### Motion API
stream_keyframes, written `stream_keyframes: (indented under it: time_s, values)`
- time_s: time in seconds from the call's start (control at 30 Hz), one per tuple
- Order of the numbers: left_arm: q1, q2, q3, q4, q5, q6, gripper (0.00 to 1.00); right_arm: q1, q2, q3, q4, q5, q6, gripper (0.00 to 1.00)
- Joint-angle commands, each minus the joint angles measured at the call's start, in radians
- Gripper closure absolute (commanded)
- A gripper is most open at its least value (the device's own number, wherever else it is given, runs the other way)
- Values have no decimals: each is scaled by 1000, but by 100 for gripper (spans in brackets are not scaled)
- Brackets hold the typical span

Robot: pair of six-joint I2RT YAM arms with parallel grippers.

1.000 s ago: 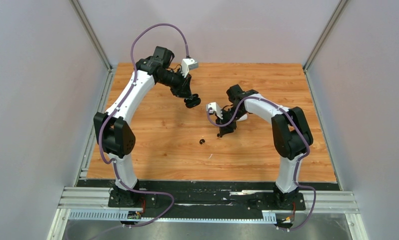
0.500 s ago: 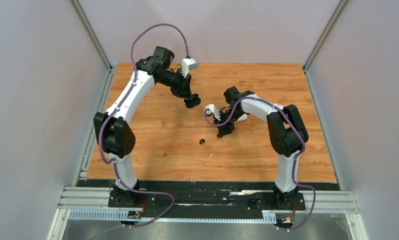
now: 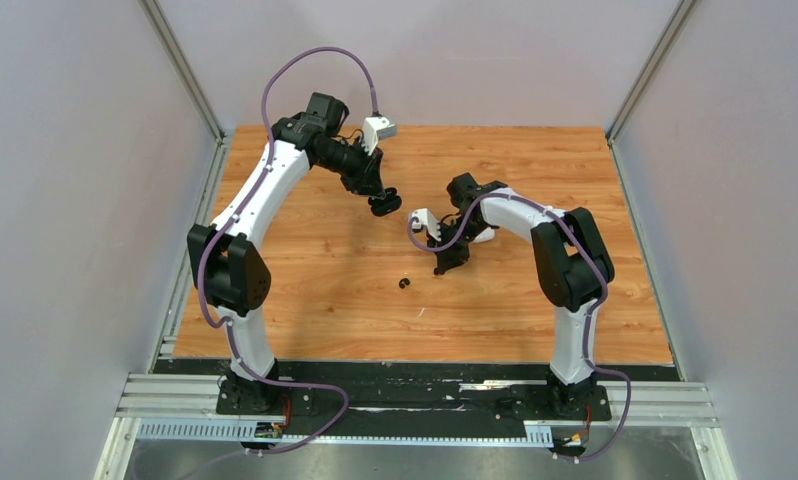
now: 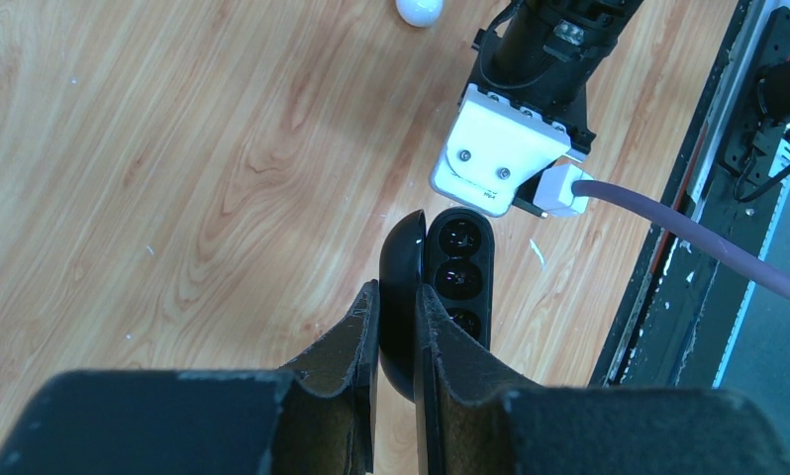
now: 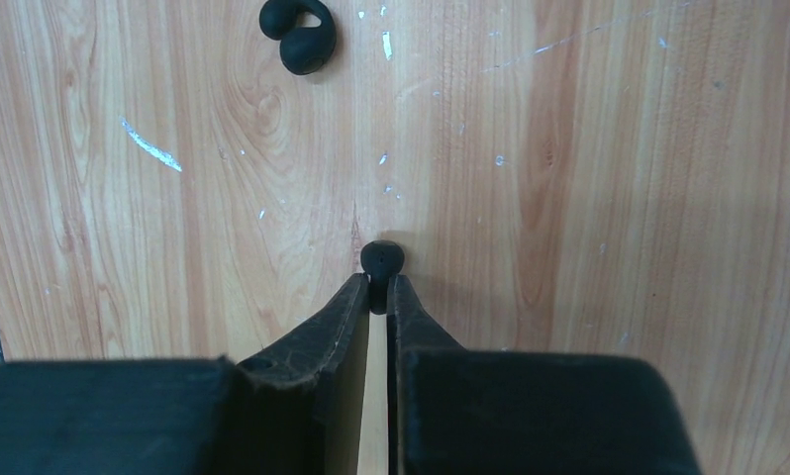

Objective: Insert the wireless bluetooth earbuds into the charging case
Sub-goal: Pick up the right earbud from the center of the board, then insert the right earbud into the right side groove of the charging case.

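My right gripper (image 5: 379,289) is clamped on a black earbud (image 5: 382,257), with just its rounded end poking out past the tips, low over the table (image 5: 589,148). My left gripper (image 4: 398,294) is pinching what looks like the lid of the open black case (image 4: 461,265), held up in the air to the left and a bit farther back. The case's long axis runs in line with the left fingers and its sockets face the right arm, so I'd say the right arm brings the bud over. A second black earbud (image 5: 298,38) lies on the wood nearby.
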Motion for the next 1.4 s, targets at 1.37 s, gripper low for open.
stream_keyframes:
  time_s: [1.37]
  values:
    - [-153, -73, -26, 156, -46, 234, 100, 77, -343, 360, -108, -66, -81, 100]
